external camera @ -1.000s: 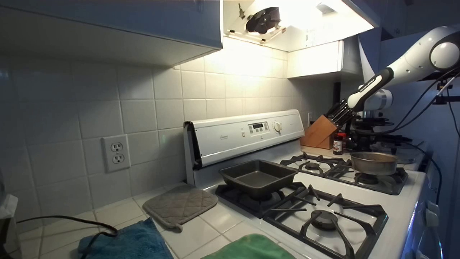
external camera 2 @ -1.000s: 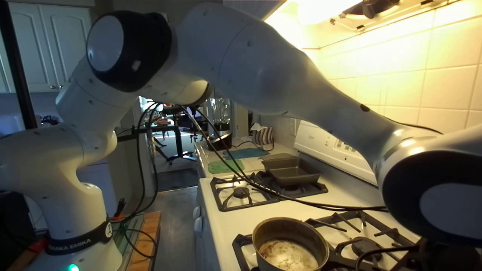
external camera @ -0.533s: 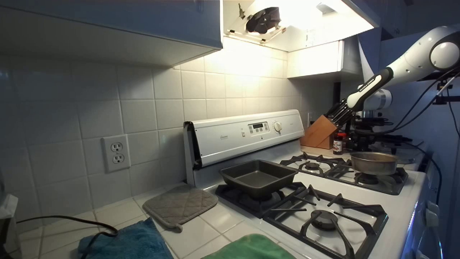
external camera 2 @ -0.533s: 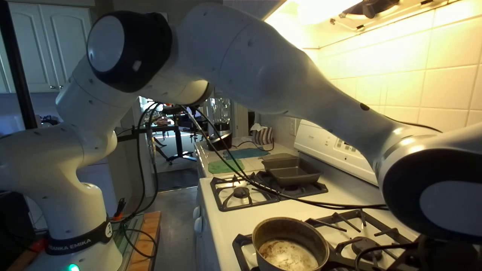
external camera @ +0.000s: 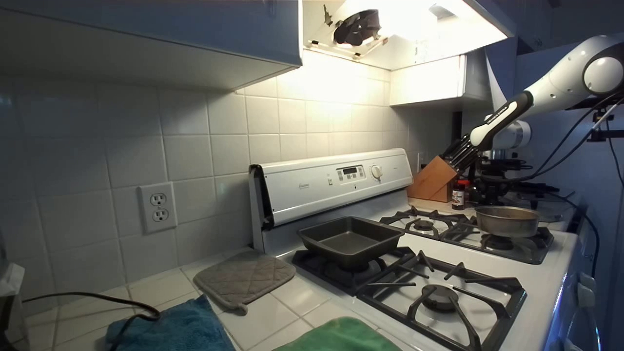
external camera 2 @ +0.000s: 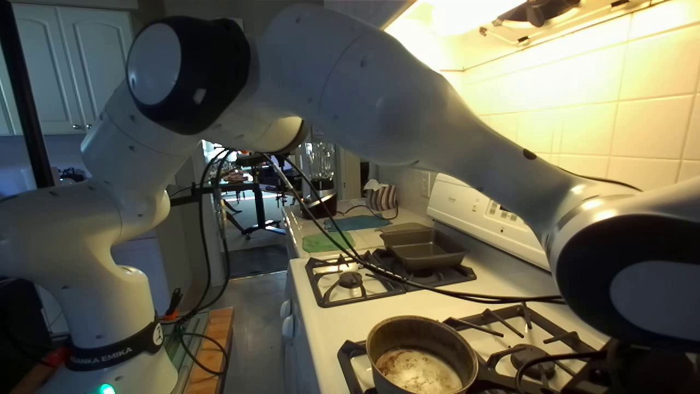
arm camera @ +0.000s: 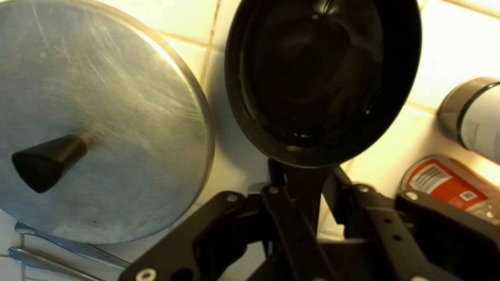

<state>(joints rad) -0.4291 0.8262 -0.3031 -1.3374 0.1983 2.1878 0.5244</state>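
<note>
In the wrist view my gripper (arm camera: 305, 173) is part open around the dark handle (arm camera: 304, 187) of a small black pan (arm camera: 314, 82). A bright wedge shows between the handle and the lower part of the right pad. The pan's bowl lies just beyond the fingertips, its inside facing the camera. A round metal lid (arm camera: 129, 128) with a black knob (arm camera: 47, 162) lies to the left. A jar with a red label (arm camera: 449, 187) and a white-labelled bottle (arm camera: 482, 119) are to the right. In an exterior view the gripper (external camera: 489, 195) is a dark, unclear shape near the counter.
A metal pot (external camera: 507, 223) and a dark square baking pan (external camera: 351, 239) sit on the stove; both also show in an exterior view, the pot (external camera 2: 421, 361) and baking pan (external camera 2: 424, 249). A knife block (external camera: 431, 180) stands near the gripper. Silver utensils (arm camera: 78, 249) lie below the lid.
The arm is almost still. In an exterior view the wrist joint near the camera has shifted very slightly. The stove items have not moved.
</note>
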